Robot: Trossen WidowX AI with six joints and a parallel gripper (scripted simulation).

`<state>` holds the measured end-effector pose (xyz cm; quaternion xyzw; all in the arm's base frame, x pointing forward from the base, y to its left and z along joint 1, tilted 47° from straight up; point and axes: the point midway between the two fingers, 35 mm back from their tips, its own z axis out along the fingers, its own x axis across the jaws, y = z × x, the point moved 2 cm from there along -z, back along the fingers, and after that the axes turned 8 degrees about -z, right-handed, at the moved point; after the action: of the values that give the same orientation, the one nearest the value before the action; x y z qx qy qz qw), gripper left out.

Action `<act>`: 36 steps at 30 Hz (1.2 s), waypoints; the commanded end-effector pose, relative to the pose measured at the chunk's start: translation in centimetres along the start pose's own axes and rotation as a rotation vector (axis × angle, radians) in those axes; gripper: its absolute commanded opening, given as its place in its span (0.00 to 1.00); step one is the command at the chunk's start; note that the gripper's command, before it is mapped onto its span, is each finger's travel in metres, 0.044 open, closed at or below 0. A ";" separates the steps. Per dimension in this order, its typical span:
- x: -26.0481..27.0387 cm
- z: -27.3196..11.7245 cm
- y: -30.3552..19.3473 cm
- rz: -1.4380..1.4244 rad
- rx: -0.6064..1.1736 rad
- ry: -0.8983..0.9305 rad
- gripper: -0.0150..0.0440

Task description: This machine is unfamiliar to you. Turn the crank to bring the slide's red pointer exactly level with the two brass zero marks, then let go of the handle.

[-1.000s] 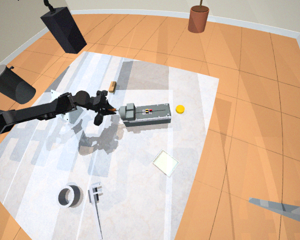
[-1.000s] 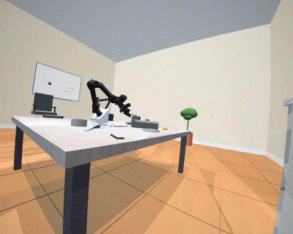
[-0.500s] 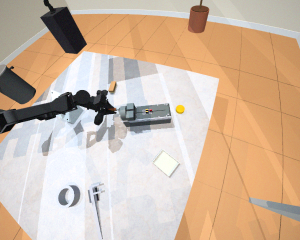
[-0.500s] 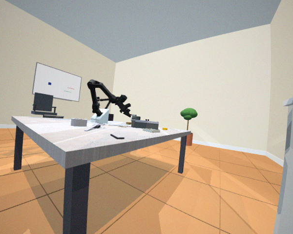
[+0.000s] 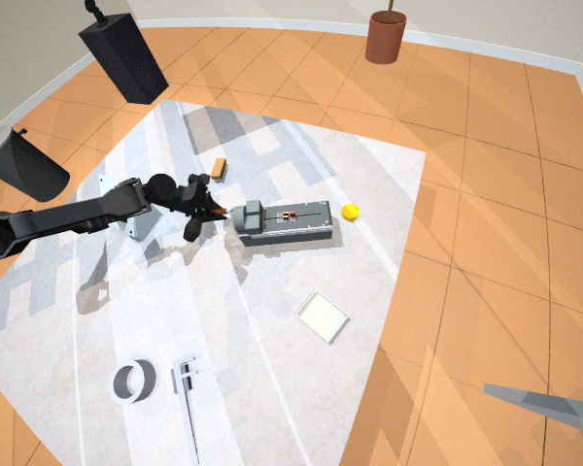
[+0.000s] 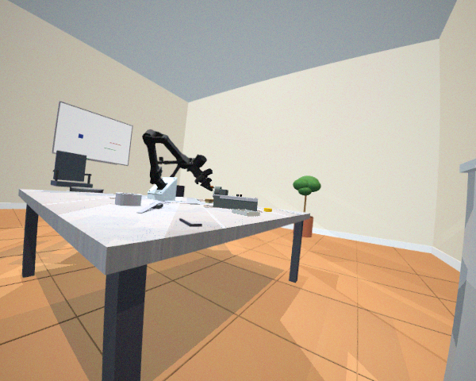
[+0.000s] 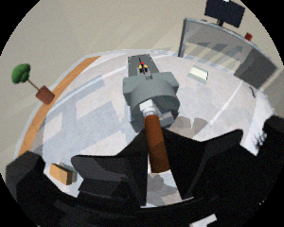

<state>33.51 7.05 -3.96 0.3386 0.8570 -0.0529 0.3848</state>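
Note:
The grey machine lies on the table, its round crank end toward the arm. The crank's brown handle sticks out toward the arm. My gripper is shut on this handle, with a black finger on either side. On the machine's top, the red pointer stands slightly beyond the brass zero marks, on the side away from the crank. The fingers hide part of the handle in the top view.
An orange block lies near the arm. A yellow disc lies beyond the machine's far end. A pale tray, a grey ring and a caliper lie to one side. A black hex key lies near the table edge.

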 end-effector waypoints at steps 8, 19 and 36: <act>1.0 0.4 -0.3 -0.008 0.000 0.020 0.25; 1.3 0.7 -0.5 -0.008 0.000 0.020 0.25; 1.7 1.2 -0.9 -0.008 0.000 0.020 0.25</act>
<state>33.06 7.10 -5.31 0.3364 0.8579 -0.0507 0.3851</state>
